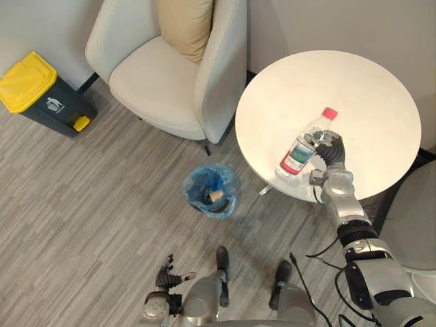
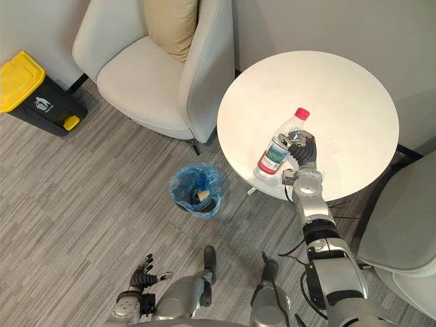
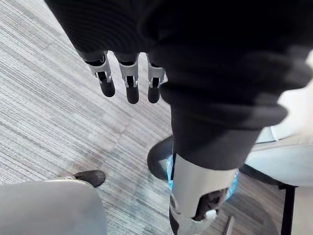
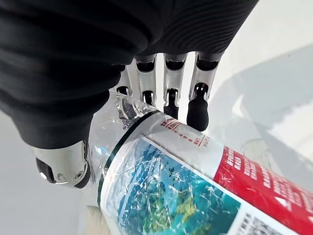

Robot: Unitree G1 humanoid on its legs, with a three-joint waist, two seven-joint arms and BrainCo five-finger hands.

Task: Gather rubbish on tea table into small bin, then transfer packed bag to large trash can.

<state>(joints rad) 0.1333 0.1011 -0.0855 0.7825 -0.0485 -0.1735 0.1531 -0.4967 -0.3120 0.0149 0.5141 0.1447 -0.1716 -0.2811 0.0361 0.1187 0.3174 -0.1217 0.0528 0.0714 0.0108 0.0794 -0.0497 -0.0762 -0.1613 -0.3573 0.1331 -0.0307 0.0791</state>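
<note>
A clear plastic bottle [image 1: 303, 146] with a pink cap and a blue-green label is tilted over the near part of the round white tea table [image 1: 340, 75]. My right hand [image 1: 331, 151] is shut on it, and in the right wrist view the fingers [image 4: 198, 105] and thumb curl round the bottle [image 4: 186, 191]. Whether its base touches the table I cannot tell. On the floor left of the table stands the small bin [image 1: 198, 182], lined with a blue bag and holding a tan scrap. My left hand [image 1: 165, 276] hangs low near the floor, fingers [image 3: 131, 84] straight and holding nothing.
The large dark trash can [image 1: 37, 92] with a yellow lid stands at the far left by the wall. A cream armchair [image 1: 157, 82] with a tan cushion [image 1: 185, 27] sits between it and the table. Another pale chair [image 1: 415, 225] is at the right edge.
</note>
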